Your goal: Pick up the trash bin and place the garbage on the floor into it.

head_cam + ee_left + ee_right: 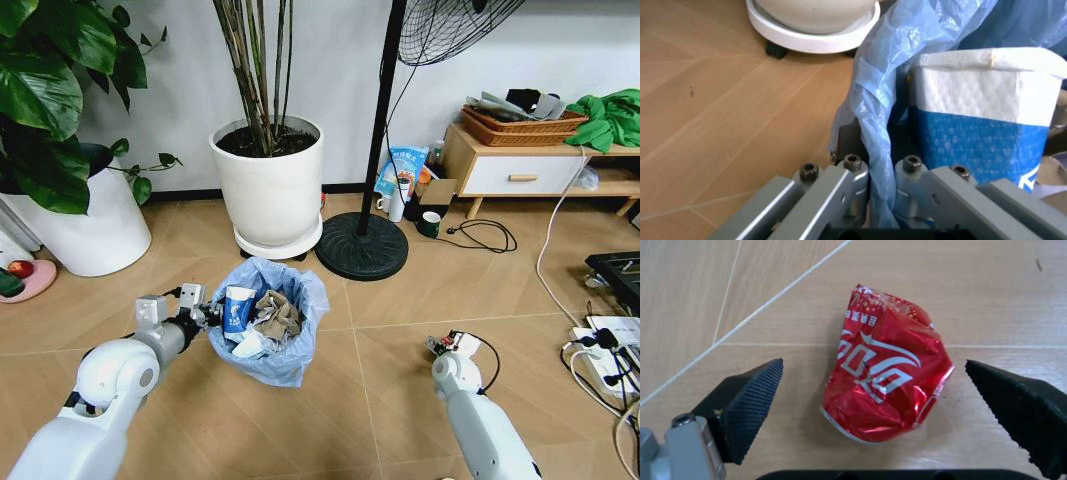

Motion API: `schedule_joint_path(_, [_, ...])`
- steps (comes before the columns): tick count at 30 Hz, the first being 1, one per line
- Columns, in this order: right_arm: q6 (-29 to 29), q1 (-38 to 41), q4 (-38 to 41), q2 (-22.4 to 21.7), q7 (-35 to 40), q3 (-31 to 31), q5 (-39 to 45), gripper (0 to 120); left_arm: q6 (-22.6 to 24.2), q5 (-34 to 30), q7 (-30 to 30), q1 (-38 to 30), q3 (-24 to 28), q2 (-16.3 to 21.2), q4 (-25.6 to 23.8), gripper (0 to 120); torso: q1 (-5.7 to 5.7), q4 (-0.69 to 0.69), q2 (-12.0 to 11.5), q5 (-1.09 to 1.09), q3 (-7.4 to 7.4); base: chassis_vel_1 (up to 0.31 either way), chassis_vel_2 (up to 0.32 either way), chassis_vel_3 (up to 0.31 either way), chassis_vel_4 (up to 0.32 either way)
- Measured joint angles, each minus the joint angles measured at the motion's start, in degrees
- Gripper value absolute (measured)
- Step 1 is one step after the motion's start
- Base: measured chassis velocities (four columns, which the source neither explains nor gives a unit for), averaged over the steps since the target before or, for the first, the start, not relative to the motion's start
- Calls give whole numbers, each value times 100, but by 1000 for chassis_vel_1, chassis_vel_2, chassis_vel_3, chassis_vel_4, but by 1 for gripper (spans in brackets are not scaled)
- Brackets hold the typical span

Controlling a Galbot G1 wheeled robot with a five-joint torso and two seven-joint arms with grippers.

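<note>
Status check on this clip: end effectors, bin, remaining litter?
Left end effector shut on trash bin rim. Right end effector open, straddling crushed red can on floor. Nothing in the way.

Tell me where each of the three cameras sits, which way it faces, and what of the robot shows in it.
Head view: on the robot's head, looking forward and down at the floor and trash bin; both arms show, left claw at the bin's rim.
Left wrist view: on the left wrist, looking along the claw, shut on the bin's blue liner, beside a blue-white carton.
Right wrist view: on the right wrist, looking down at a slant; the open right claw straddles a crushed red can.
Shared: head and left wrist views both show bin and carton.
</note>
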Motion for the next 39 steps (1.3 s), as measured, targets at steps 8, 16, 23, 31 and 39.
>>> schedule_joint_path(8, [13,179,-346,27,-13,21,93,99,-9,19,47,-27,0,-18,26,0,0,0,0,1,0,0,0,0,0])
schedule_joint_path(16, [98,281,-595,34,-91,40,26,72,-10,28,96,-69,5,-26,60,0,0,0,0,1,0,0,0,0,0])
schedule_joint_path(23, [138,314,-707,36,-142,48,18,45,-11,33,108,-109,32,-45,84,0,0,0,0,1,0,0,0,0,0])
schedule_joint_path(31, [155,331,-765,12,-176,58,17,16,-12,34,127,-122,25,-33,98,0,-1,0,0,3,-1,0,0,0,0])
schedule_joint_path(39, [158,300,-757,-15,-180,74,21,0,-18,44,135,-123,20,-46,101,0,-1,0,0,0,-1,0,0,0,0])
